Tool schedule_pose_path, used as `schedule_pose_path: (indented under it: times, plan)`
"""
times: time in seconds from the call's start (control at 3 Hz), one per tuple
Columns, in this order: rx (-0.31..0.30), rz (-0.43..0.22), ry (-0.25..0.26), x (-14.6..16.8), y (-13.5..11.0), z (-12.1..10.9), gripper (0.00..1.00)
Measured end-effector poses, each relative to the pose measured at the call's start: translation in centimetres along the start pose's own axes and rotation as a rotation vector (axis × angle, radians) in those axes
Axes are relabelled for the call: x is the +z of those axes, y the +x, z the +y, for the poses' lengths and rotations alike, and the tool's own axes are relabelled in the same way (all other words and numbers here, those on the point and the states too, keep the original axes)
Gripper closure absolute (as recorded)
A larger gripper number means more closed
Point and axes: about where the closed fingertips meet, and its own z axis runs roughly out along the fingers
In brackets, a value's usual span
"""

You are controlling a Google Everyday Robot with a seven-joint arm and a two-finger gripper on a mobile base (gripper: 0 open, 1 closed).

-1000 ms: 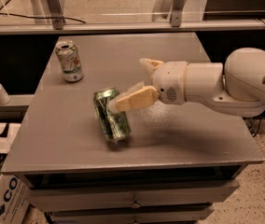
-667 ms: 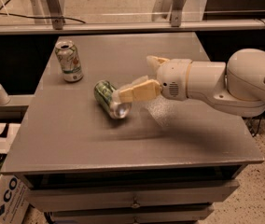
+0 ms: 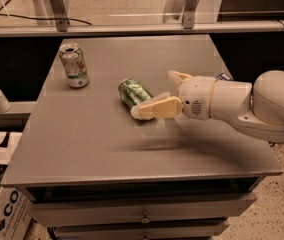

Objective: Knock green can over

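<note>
Evidently light and thin-walled, the green can (image 3: 133,91) should roll or skid at a slight nudge and dent if squeezed, so a push against its side wall suits it better than a grip. Bright green and patterned, it lies on its side near the middle of the table (image 3: 82,149). The claw (image 3: 154,95) hangs just right of it, fingers spread, holding nothing.

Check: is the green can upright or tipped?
Tipped: the green can lies on its side on the table, the end effector beside it.
</note>
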Motion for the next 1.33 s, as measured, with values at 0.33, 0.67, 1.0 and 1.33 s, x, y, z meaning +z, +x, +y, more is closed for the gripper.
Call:
schedule_pose_path:
  times: [0.33,0.67,1.0,1.33]
  plan:
    - [0.001,0.005,0.0,-1.2,1.7,0.2,0.0]
    - [-0.028,0.021,0.01,-3.7,3.1,0.3,0.0]
    - [-0.03,0.027,0.028,-5.3,4.2,0.6,0.0]
    - [-0.03,0.027,0.028,-5.3,4.2,0.6,0.0]
